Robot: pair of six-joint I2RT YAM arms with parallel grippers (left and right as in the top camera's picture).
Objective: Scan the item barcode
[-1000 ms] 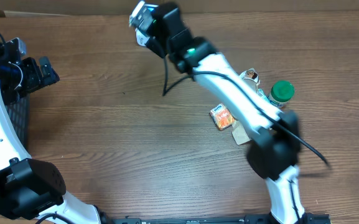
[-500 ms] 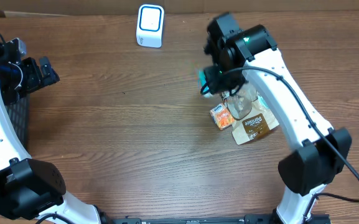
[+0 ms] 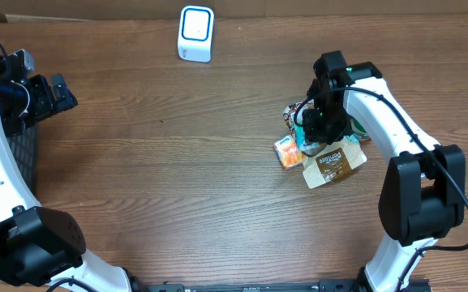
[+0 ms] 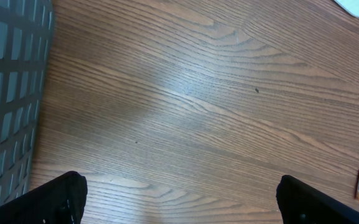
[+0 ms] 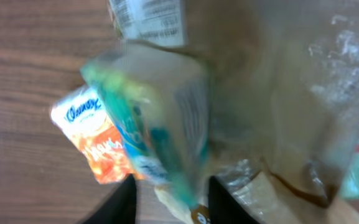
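Right gripper of mine hangs low over a small heap of goods at the right side of the surface, its fingers parted a little. The teal packet has its lower end in the gap between them, but the wrist view is blurred and I cannot tell whether I am pinching it or merely straddling it. Just left of it an orange packet lies flat on the wood. To the right and partly beneath is a brown pouch, its printed side up in the overhead view. A white label with small print shows at the top of the wrist view; what it belongs to I cannot tell. From above, the teal packet is mostly hidden under my wrist, close against the orange packet and the pouch. The scanner, white with a blue face, stands at the far edge, well apart from the heap. My left gripper is over at the left side, jaws spread wide with only bare wood between them, beside a dark mesh basket
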